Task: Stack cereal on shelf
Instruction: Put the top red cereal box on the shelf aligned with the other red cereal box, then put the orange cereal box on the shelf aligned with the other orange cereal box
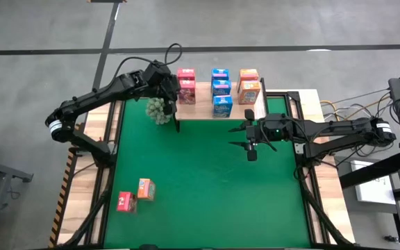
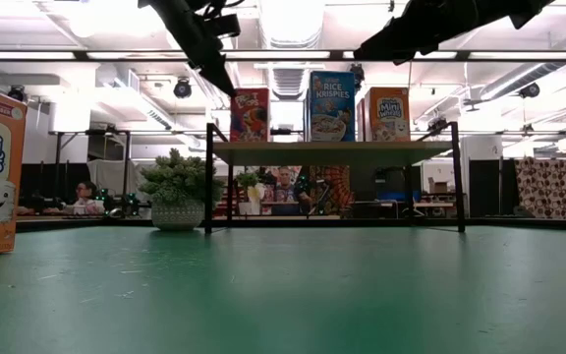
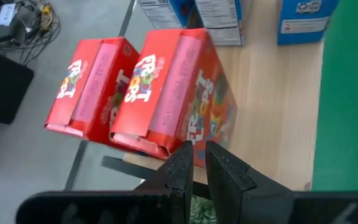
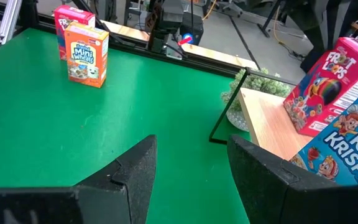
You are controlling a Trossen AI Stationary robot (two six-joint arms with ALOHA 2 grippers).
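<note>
Three pink-red cereal boxes point(image 1: 186, 73), three blue point(image 1: 220, 87), three orange point(image 1: 249, 92), one shelf point(image 1: 200, 111), one plant point(image 1: 158, 110)

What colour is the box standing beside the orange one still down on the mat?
Pink-red. That box shows best in the high view, left of the orange box on the green mat.

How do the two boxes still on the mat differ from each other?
The orange Mini Wheats box is orange with a blue banner; the red Froot Loops box is pink-red. In the high view the orange box lies nearer the mat's middle, the red box nearer its front-left corner. Both stand upright, close together on the green mat, not yet on the shelf.
</note>
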